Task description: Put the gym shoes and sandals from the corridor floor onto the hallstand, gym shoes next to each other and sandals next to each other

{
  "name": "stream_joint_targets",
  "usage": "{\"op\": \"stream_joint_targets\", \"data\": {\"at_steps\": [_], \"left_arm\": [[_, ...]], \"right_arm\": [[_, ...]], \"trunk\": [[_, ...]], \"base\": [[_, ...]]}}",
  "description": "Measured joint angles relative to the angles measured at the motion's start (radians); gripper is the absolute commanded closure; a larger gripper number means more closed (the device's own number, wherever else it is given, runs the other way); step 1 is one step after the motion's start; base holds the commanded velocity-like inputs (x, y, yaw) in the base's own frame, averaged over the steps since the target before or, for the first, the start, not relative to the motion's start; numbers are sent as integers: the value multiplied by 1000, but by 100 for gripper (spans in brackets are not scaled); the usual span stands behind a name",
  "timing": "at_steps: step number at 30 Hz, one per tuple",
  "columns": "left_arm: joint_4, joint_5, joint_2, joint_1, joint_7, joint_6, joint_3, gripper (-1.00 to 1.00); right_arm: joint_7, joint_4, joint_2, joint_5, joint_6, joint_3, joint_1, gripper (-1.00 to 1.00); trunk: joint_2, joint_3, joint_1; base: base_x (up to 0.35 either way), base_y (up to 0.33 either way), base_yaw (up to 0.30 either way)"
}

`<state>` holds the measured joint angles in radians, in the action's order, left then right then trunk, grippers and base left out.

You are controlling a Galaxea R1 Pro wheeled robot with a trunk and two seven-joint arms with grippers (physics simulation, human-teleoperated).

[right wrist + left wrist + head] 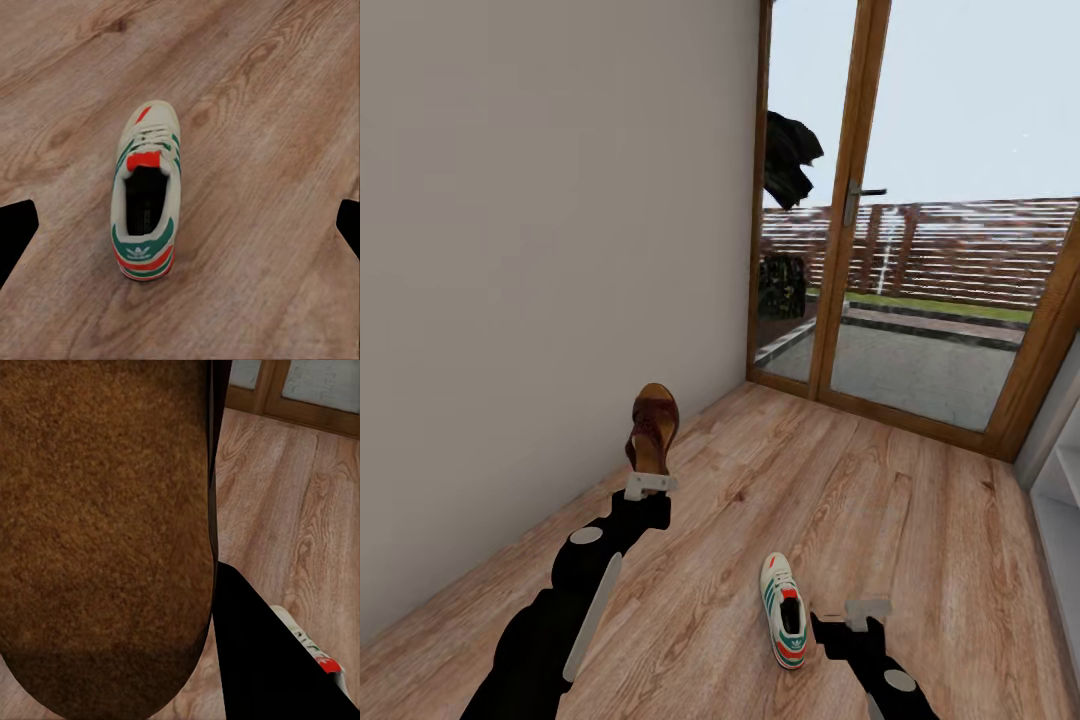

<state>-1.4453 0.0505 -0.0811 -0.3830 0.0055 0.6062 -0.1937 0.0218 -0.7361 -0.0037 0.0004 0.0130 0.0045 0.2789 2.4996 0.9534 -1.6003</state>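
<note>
So far we hold one sandal in the left pincer; the right pincer, spread wide, hangs over a gym shoe on the corridor floor; nothing racked yet.

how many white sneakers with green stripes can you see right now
1. The white lace-up sneaker with green stripes lies on the wood-plank floor, just beside the right gripper. Its partner may be outside these views.

A home corridor: wood-plank floor, plain wall, glazed door onto a yard.
</note>
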Motion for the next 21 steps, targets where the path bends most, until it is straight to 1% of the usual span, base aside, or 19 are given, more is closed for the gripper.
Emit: {"op": "stream_joint_targets", "data": {"at_steps": [3,6,21], "left_arm": [[0,0,0,0,0,1,0,100],[0,0,0,0,0,1,0,100],[-4,0,0,0,0,1,0,100]], "right_arm": [[0,56,0,0,0,1,3,-100],[0,67,0,0,0,1,4,-100],[0,70,1,0,-1,0,4,-100]], "trunk": [[0,0,0],[0,0,0],[0,0,0]], "base": [[0,0,0],[0,0,0],[0,0,0]]}}
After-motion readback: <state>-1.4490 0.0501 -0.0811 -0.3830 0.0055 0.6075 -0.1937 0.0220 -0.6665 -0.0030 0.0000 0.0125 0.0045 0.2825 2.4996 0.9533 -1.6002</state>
